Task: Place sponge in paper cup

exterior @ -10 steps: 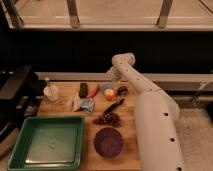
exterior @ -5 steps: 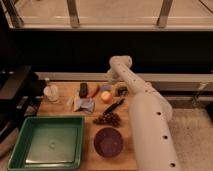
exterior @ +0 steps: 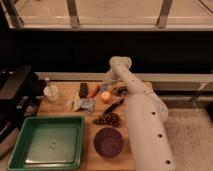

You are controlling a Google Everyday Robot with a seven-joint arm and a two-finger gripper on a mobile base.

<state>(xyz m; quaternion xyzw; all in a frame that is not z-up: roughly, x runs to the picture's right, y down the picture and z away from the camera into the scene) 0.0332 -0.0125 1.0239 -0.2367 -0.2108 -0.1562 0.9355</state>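
The gripper [exterior: 107, 83] [exterior: 104, 88] is hanging low over the back of the counter [exterior: 60, 107], right at the sponge. Honestly can't tell if it's gripping or loose. The paper cup [exterior: 51, 93] is sitting well apart, toward the counter's other end.

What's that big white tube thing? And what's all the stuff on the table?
The big white tube is a robot's arm. At its tip is the gripper, its hand for grabbing, down at the back of the wooden table, just behind a round orange thing. There are several pictures, looking down on the table. On it lie a green tray, a purple bowl, a dark bunch like grapes, a crinkled packet and, at the left, a small white cup. Whether the gripper holds anything, I cannot tell.
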